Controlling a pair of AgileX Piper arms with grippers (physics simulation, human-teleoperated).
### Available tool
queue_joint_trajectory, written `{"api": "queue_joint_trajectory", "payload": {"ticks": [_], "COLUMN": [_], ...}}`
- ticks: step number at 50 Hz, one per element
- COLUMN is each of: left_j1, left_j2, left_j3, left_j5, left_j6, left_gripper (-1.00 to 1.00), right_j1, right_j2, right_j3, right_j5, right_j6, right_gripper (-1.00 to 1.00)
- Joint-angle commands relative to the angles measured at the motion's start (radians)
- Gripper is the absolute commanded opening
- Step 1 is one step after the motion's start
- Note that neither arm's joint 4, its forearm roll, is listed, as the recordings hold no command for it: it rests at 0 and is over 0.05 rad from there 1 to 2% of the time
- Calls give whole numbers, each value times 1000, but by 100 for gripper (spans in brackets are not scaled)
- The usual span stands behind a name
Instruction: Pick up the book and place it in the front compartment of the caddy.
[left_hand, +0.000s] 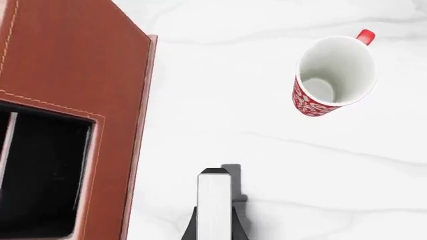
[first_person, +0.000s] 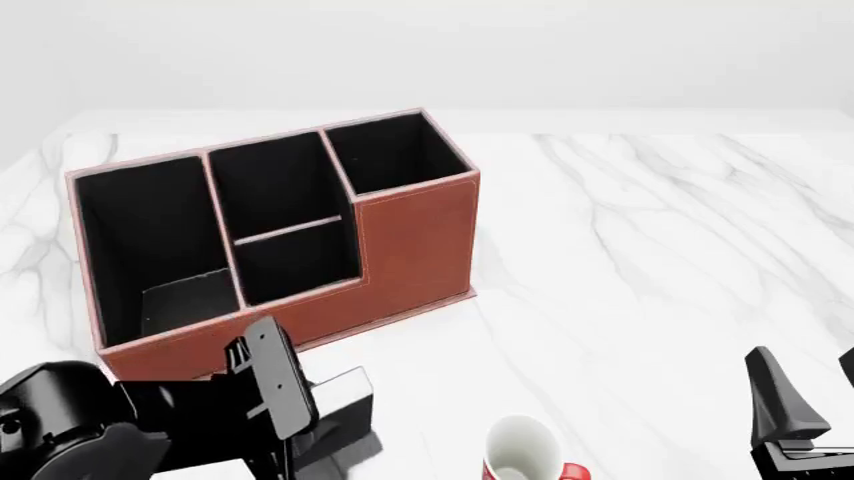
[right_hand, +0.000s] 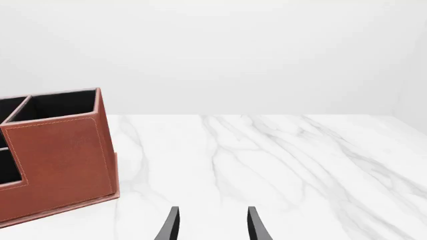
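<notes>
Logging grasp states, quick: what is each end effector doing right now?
Left end effector: closed on the book, lifted beside the caddy.
Right end effector: open, empty.

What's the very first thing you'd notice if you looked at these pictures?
The big reddish-brown caddy with black pockets, standing at the far left of the white marble table. Next, the red mug near the front edge, and the left gripper beside it, holding the black book by its white page edge.
</notes>
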Motion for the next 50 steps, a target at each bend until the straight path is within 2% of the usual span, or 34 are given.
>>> {"api": "queue_joint_trajectory", "payload": {"ticks": [1,12,17,28,47,50], "left_j1": [11,34,42,128,238,243], "left_j2": [-37,-69,-71,-34,2,10], "left_j3": [-92,-230,-281,-405,-503,-525], "left_j5": [111,251,297,369,359,374], "left_j6": [75,206,238,344,468,467], "left_gripper": [-100,-100,-100,-100,-100,-100], "right_j1": [0,0,0,0,0,0], "right_j2": [-1,-1,-1,-1,-1,-1], "right_j3": [1,1,1,1,1,1], "right_j5": [0,0,0,0,0,0], "right_j6": [0,0,0,0,0,0], "right_gripper": [100,100,100,100,100,100]}}
